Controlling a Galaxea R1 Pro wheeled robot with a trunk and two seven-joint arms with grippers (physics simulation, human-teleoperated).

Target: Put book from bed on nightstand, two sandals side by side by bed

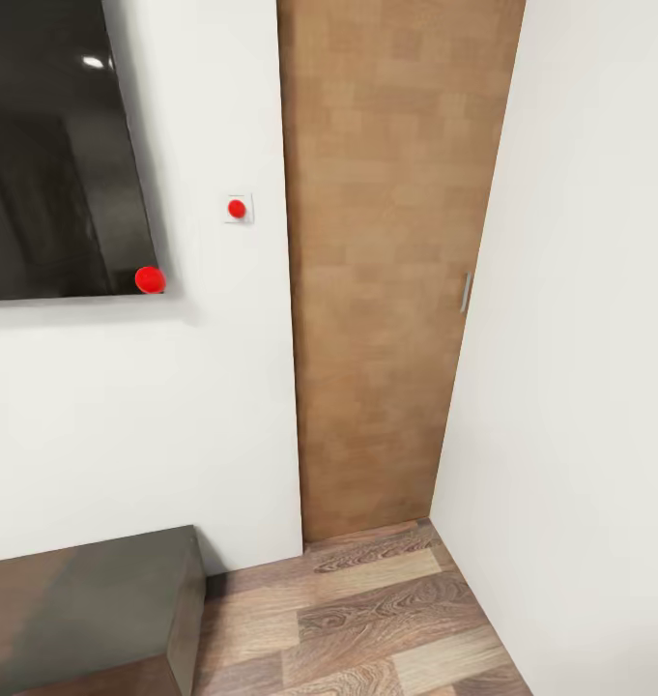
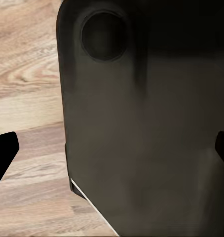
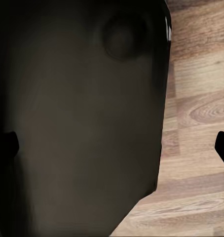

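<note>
White walls, a tan wooden door, grey-brown plank floor (swirly grain), red-buttoned switch.

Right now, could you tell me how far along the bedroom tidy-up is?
Nothing looks done yet. The head view faces a wooden door, a white wall with a dark screen, and a dark low cabinet on plank floor. Both wrist views show dark robot body over floor. Moving the book and pairing the sandals remains.

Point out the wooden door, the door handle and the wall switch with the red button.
wooden door [image 1: 386,271], head view, middle of its panel.
door handle [image 1: 467,292], head view, on the metal grip.
wall switch [image 1: 238,208], head view, on its red button.
</note>
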